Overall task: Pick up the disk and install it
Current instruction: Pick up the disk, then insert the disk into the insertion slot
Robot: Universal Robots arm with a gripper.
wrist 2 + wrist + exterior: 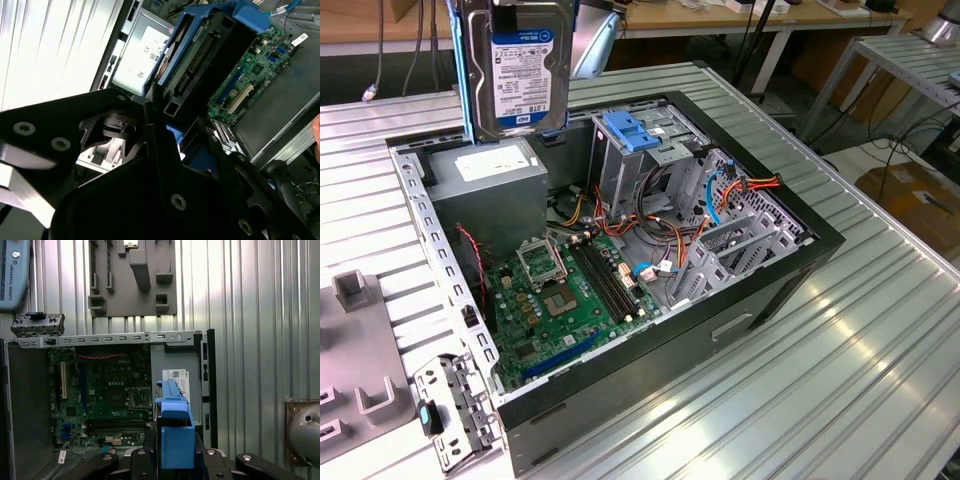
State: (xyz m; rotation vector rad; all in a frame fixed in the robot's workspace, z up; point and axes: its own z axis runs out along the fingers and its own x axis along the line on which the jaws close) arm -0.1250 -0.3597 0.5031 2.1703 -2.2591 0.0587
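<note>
At eight o'clock in the exterior view, on the ribbed table (880, 330): a grey fixture plate (355, 330), then a loose metal bracket (455, 410) just beside the open computer case (760, 290). Up at eleven o'clock, raised well above the case: the disk (515, 70), upright, label toward the camera, blue rails down its sides. Below it, the grey power supply (485, 165). In the first wrist view, clenched on the disk: the gripper (175, 460), black fingers (216, 465) against the blue rails. Near six o'clock, the green motherboard (565, 290). Toward one o'clock, the drive cage (655, 165), topped by a blue latch (632, 130).
</note>
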